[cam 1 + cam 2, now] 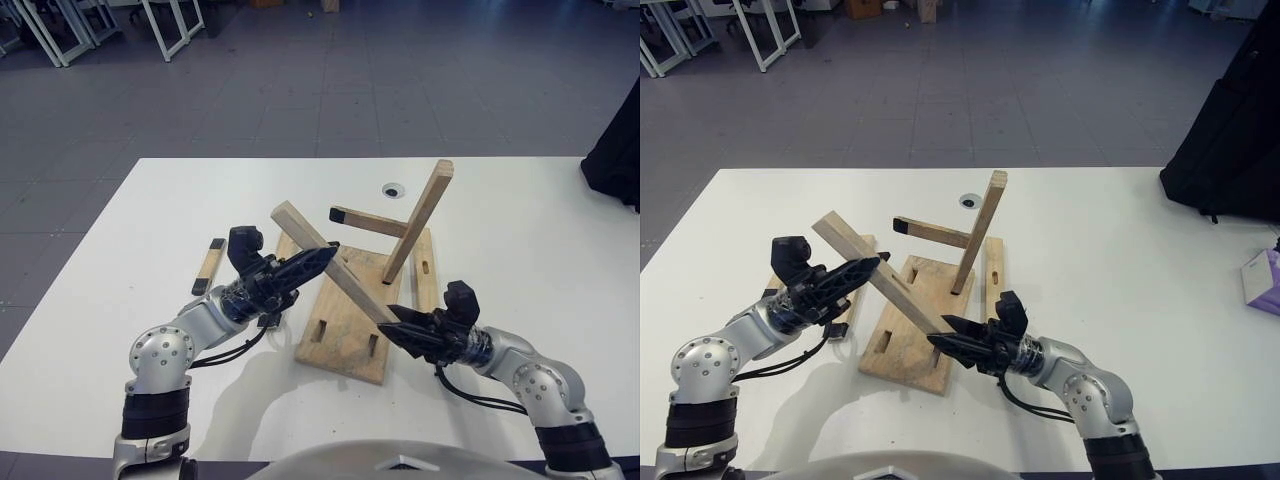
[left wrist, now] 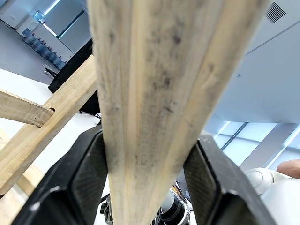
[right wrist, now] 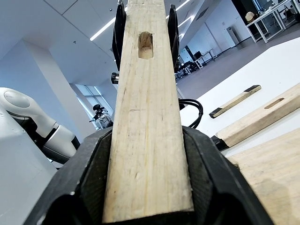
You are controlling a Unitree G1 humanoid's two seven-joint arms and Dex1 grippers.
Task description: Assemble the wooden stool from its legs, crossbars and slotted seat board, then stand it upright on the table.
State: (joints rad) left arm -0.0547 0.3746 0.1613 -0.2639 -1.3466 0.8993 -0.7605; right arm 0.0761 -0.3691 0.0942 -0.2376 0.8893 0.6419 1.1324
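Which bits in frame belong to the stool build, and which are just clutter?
Job: seat board, held leg in left gripper and right gripper, standing leg, its crossbar, loose crossbar.
Lying about: purple box, black bag, cable hole.

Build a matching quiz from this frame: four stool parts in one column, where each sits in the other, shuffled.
Parts:
1. seat board
2. leg with a crossbar stuck in it
3. leg without a crossbar
4. loose black-tipped crossbar

Places:
A. off the table, left gripper and right gripper both with jaws shut on it
B. lying on the table to the robot's left of the board
C. flat on the table, slots showing
D. standing tilted on the board

Pairs: 1-C, 2-D, 3-A, 4-B
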